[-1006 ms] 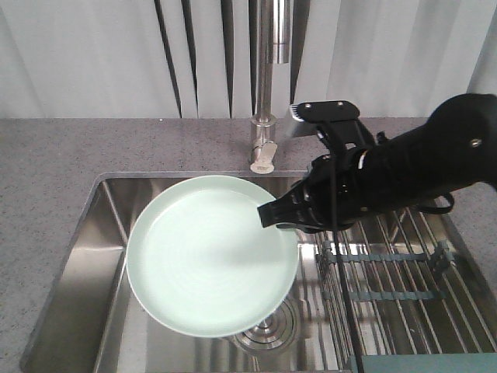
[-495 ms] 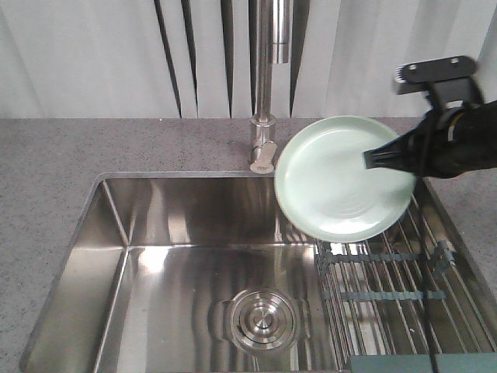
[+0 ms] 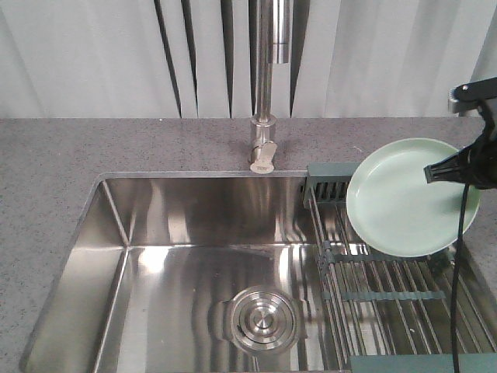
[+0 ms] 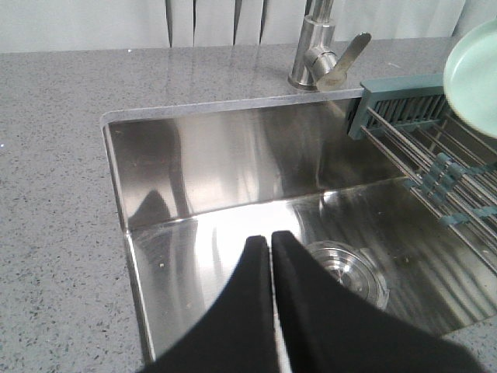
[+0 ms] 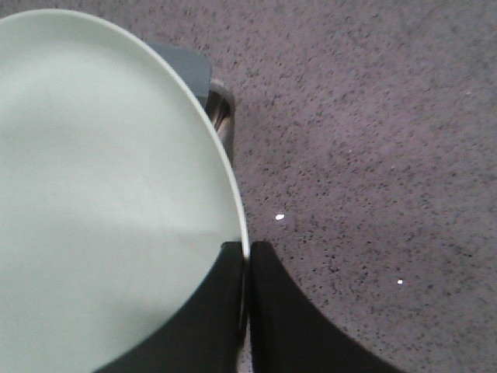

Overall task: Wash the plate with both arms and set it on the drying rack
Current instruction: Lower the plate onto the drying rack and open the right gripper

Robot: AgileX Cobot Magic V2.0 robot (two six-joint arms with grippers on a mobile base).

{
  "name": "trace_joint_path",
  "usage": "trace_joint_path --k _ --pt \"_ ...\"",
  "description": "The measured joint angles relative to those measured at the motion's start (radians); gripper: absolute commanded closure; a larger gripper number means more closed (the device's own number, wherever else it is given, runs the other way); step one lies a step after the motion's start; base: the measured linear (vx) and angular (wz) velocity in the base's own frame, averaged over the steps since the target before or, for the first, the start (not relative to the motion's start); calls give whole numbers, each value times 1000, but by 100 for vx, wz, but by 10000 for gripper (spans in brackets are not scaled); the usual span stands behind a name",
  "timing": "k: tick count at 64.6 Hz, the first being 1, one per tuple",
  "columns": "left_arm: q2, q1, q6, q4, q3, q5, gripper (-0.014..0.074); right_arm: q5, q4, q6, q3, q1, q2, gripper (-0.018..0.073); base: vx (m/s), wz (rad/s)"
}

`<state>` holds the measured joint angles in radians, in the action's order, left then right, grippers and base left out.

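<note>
The pale mint-green plate (image 3: 400,198) is held tilted above the drying rack (image 3: 388,287) at the right of the sink. My right gripper (image 3: 433,172) is shut on the plate's right rim; in the right wrist view its jaws (image 5: 246,252) pinch the rim of the plate (image 5: 101,194). The plate's edge also shows in the left wrist view (image 4: 475,78), above the rack (image 4: 423,132). My left gripper (image 4: 270,242) is shut and empty, in front of the sink.
The steel sink (image 3: 194,256) has a drain (image 3: 262,317) at its bottom middle. A faucet (image 3: 264,85) stands behind it. Grey speckled counter (image 3: 54,171) surrounds the sink. A black cable (image 3: 458,280) hangs from the right arm over the rack.
My right gripper has carried the plate from over the sink basin to the right, to above the drying rack. The rack's far end bar is now uncovered.
</note>
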<state>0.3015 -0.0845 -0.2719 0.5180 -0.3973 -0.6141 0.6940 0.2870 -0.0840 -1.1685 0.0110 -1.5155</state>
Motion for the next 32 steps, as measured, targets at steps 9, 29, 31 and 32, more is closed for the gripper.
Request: trace_joint_path --k 9,29,31,32 --pt "0 0 0 0 0 0 603 -8 -6 5 0 0 -86 561 0 0" --pt "0 0 0 0 0 0 603 -16 -115 132 0 0 -186 561 0 0" --pt "0 0 0 0 0 0 603 -16 -124 144 0 0 -192 561 0 0" --pt "0 0 0 0 0 0 603 -17 -131 148 0 0 -194 561 0 0"
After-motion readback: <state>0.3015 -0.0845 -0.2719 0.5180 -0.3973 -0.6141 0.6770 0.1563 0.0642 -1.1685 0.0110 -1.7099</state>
